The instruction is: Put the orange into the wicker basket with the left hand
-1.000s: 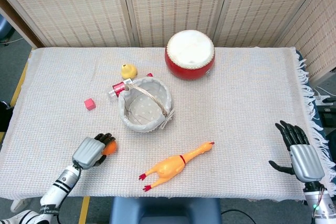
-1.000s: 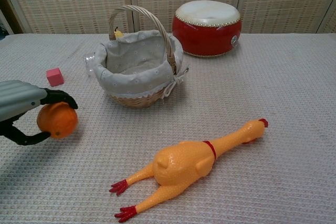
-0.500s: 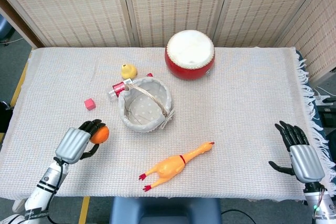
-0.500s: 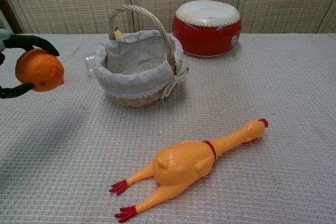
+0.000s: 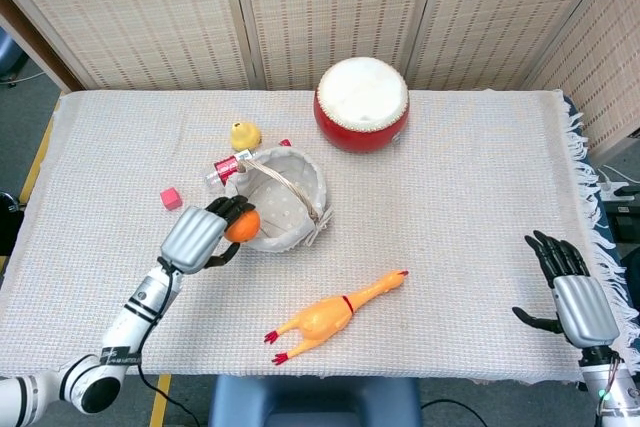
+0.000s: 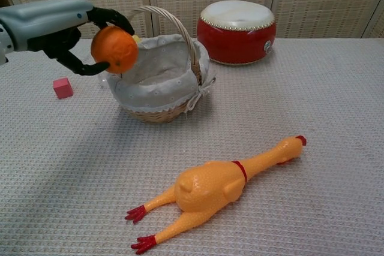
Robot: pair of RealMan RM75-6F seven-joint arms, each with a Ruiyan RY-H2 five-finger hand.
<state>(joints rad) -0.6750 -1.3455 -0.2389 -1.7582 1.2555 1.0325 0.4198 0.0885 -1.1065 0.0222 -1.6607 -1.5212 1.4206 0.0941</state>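
The left hand, grasping the orange, has swung up to the wicker basket's left rim; release looks next.

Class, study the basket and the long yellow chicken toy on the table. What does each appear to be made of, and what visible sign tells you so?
Wicker basket: woven tan cane, seemingly natural and matte, shown by the plaited wall and arched handle; its grey dotted lining looks like soft cloth, draping over the rim.
Rubber chicken: probably rubber or soft vinyl, smooth with a slight sheen and moulded shape.
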